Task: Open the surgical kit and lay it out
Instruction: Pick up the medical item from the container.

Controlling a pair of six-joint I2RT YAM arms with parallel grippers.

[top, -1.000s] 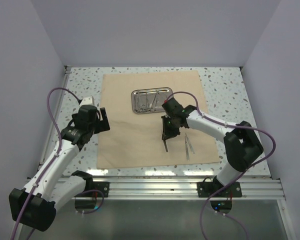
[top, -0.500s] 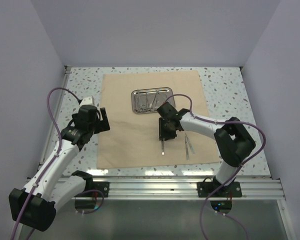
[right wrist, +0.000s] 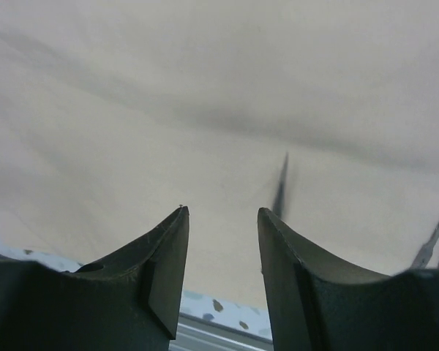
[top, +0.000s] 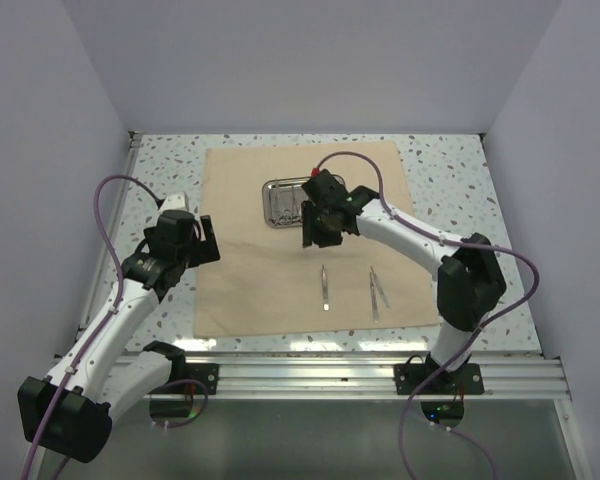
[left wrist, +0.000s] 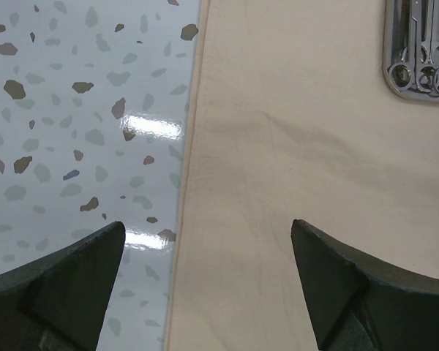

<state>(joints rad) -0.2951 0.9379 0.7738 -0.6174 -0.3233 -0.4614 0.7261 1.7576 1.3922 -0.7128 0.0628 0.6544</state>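
While left fingers (left wrist: 58,285) and right fingers (right wrist: 132,292) gape empty, a slim steel tool (top: 324,287) lies on tan cloth (top: 250,280).

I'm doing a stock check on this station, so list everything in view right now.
cloth wrap: one, tan, spread flat on the table
steel tray: one, shiny silver, on the far half of the cloth wrap
ring-handled instruments: several, exact count unclear, silver, in the steel tray
first loose instrument: one, silver, on the near part of the cloth wrap
second and third loose instruments: two, silver, to the right of the first
table: one, white with speckles
left gripper: one, black, open, over the cloth wrap's left edge
right gripper: one, black, open and empty, beside the steel tray
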